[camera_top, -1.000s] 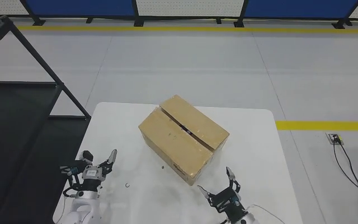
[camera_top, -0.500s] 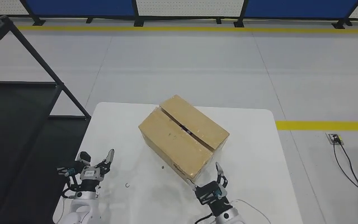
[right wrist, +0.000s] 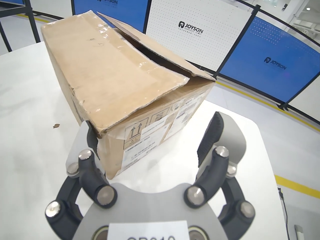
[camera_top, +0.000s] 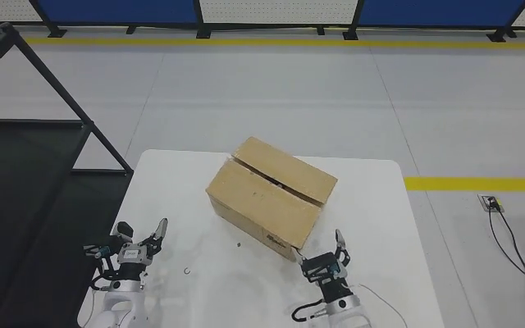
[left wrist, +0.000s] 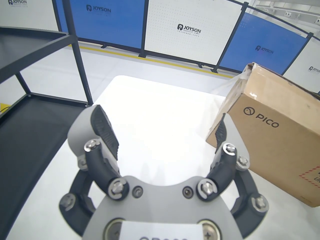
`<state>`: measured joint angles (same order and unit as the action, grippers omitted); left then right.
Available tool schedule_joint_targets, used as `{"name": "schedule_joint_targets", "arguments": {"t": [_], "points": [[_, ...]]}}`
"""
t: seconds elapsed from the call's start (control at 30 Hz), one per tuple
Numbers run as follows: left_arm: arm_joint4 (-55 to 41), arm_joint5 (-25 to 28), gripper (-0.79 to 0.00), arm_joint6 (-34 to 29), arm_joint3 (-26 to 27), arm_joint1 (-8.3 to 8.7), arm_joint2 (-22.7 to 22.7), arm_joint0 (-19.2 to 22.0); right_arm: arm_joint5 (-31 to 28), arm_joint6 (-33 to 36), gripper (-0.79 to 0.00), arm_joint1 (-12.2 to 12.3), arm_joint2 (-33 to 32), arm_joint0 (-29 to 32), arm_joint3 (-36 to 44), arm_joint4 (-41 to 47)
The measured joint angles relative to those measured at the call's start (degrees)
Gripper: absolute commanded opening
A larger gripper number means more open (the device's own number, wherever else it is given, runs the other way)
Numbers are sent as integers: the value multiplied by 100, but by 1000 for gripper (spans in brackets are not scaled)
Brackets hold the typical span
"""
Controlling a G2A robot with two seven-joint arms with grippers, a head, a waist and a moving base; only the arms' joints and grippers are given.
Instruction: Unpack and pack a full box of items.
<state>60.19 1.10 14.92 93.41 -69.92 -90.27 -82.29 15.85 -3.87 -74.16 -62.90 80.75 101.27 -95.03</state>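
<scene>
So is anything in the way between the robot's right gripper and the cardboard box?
No, nothing visible is in the way. The right gripper is open and right up against the cardboard box. The box's near bottom corner sits between its two fingers, so there is no gap for anything to block.

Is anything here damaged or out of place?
The box sits askew on the table. Its top flaps gape instead of lying flat, and one flap's edge is torn and crumpled. A small brown scrap lies beside it.
</scene>
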Motion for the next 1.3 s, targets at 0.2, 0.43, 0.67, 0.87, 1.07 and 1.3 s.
{"name": "schedule_joint_targets", "arguments": {"t": [0.2, 0.43, 0.67, 0.87, 1.07, 1.3], "points": [[264, 245, 0, -267, -29, 12, 69, 176, 3, -8, 0, -6, -261, 42, 20, 177], [432, 441, 0, -581, -284, 15, 169, 553, -124, -163, 0, -6, -635, 131, 27, 606], [890, 638, 0, -812, -575, 42, 234, 911, -2279, -733, 0, 198, -1360, 720, 640, 1112], [1217, 644, 0, -803, -934, 25, 441, 1397, -3082, -461, 0, 323, -2233, 1200, 1149, 1342], [1390, 654, 0, -884, -1228, -9, 694, 1844, -3031, -403, 0, 325, -2267, 1225, 1193, 1368], [1734, 664, 0, -938, -1503, -58, 1068, 2190, -3049, -380, 0, 324, -2263, 1218, 1183, 1426]]}}
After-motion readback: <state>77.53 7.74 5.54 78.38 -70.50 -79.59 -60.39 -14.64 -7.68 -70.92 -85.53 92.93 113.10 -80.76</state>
